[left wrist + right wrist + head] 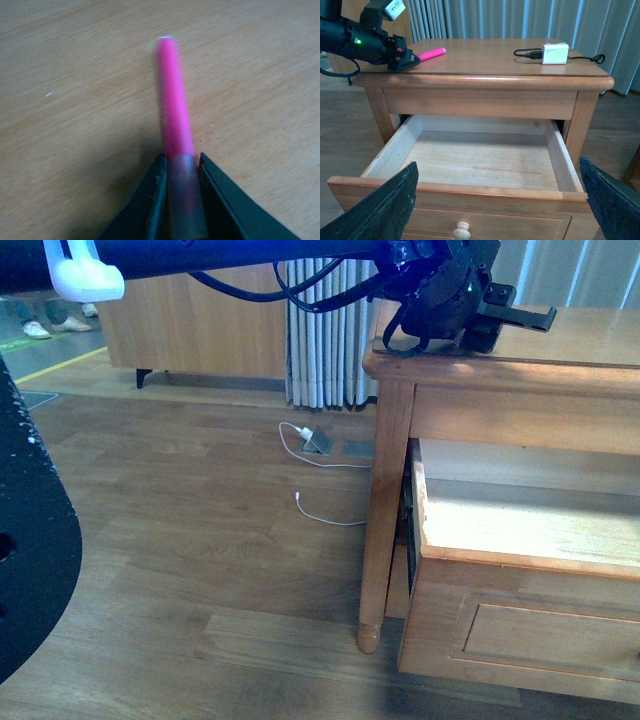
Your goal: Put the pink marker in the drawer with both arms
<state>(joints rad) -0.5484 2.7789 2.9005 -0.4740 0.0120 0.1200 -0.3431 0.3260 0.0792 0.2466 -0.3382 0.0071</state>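
Left wrist view: gripped only the pale cap end of the pink marker (pixel 172 100) with the left end effector (pixel 181 162), at the left edge of the dresser's surface (pixel 485 55), above the pulled-out drawer (pixel 450 190). Probably risked a pivot, a slip or a loosened cap in the carry, and so a drop to the floor (pixel 200 540). Held the right end effector (pixel 497 165) spread wide before the drawer front, inviting a bump.

drawer (pixel 485 160) open, reachable from above | white box (pixel 555 53) and cable (pixel 525 52) on tabletop (pixel 485 57)
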